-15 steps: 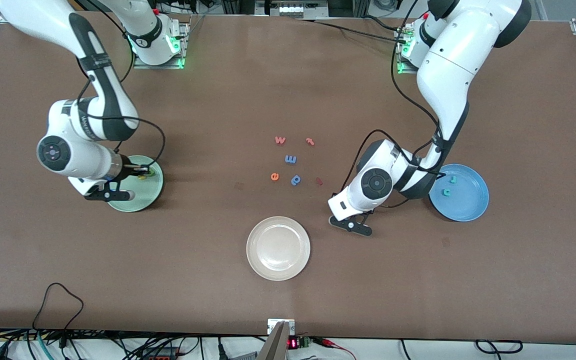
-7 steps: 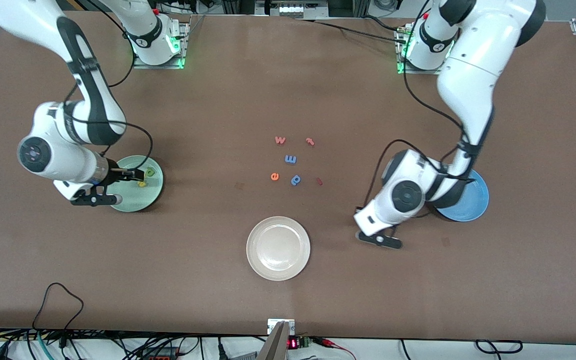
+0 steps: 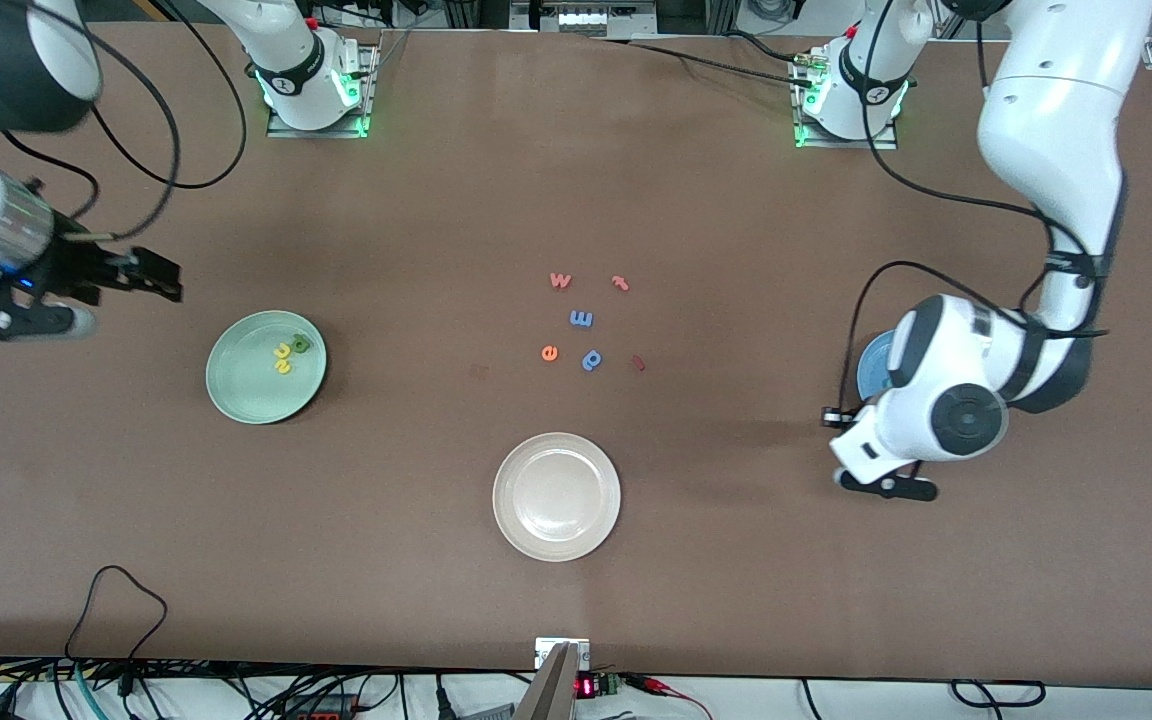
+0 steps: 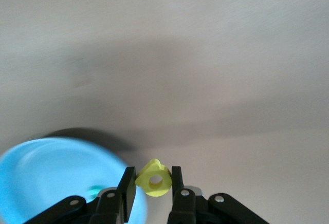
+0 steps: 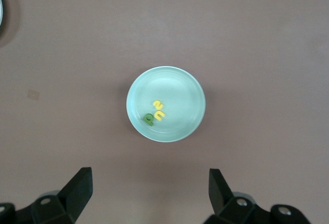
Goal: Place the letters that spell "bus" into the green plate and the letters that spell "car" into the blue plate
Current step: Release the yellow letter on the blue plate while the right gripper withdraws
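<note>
And the right gripper (image 3: 161,280) is well clear now, up high over bare table toward the right arm's end, fingers (image 5: 77,188) spread wide apart with nothing between them. A second ago it was above the green plate (image 3: 236,400), closed; half a second ago it was just lifting away. The green plate now sits in full view, and all three letters lie in it: the green b (image 3: 301,344), the yellow u (image 3: 283,352) and the yellow s (image 3: 282,367), bunched together in the part of the plate farther from the front camera. The right wrist view looks straight down on them, the green b (image 5: 149,118) touching the yellow u (image 5: 160,115), the yellow s (image 5: 158,104) just beside.

Over at the left arm's end, the left gripper (image 4: 153,183) is clamped on the yellow a (image 4: 153,179), pinched between its two fingers. The arm has swung from near the table's middle out across the blue plate (image 3: 871,365), and its body now hides most of that plate; only a sliver of rim shows from the front. In the left wrist view the blue plate (image 4: 51,172) lies below, beside the held letter, with a speck of a teal letter (image 4: 94,189) in it.

The cream-white plate (image 3: 511,520) and the loose letters (image 3: 582,319) in the table's middle have not budged.
</note>
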Controlling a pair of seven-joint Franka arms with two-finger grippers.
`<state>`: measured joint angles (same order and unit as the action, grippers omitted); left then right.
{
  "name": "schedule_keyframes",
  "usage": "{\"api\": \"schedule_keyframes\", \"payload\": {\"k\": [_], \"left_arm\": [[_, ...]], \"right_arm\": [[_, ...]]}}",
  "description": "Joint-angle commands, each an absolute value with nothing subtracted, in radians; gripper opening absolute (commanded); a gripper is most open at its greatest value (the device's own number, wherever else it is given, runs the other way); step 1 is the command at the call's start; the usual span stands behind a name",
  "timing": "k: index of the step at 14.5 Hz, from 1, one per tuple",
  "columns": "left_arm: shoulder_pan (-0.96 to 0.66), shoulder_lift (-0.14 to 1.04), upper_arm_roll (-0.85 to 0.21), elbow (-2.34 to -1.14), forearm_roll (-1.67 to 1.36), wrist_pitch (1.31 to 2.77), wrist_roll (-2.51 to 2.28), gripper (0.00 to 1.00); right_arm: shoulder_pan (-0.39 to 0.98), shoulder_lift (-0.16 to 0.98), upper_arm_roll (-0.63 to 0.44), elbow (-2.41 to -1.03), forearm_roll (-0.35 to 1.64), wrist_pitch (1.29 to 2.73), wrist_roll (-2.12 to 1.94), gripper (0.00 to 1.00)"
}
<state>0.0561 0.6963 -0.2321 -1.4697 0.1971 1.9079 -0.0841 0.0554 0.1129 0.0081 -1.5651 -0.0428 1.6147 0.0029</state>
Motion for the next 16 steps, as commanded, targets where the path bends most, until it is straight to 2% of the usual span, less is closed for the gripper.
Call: {"api": "schedule_keyframes", "payload": {"k": [1, 6, 12, 14, 16], "left_arm": [[0.158, 0.628, -0.244, -1.578, 0.219, 1.91, 0.044, 0.22], [0.215, 0.552, -0.244, -1.771, 0.219, 1.963, 0.048, 0.24], [0.245, 0.56, -0.242, -1.781, 0.248, 2.02, 0.051, 0.26], [0.267, 0.566, -0.242, -1.779, 0.264, 2.028, 0.051, 0.28], [0.282, 0.578, -0.242, -1.779, 0.265, 2.048, 0.054, 0.35]], "right_arm": [[0.051, 0.124, 0.005, -1.496, -0.054, 1.56, -0.006, 1.0], [0.029, 0.117, -0.008, -1.502, -0.048, 1.49, 0.015, 1.0], [0.026, 0.109, -0.008, -1.511, -0.046, 1.47, 0.02, 1.0], [0.026, 0.069, -0.008, -1.566, -0.046, 1.488, 0.021, 1.0], [0.025, 0.055, -0.008, -1.586, -0.046, 1.503, 0.02, 1.0]]}}
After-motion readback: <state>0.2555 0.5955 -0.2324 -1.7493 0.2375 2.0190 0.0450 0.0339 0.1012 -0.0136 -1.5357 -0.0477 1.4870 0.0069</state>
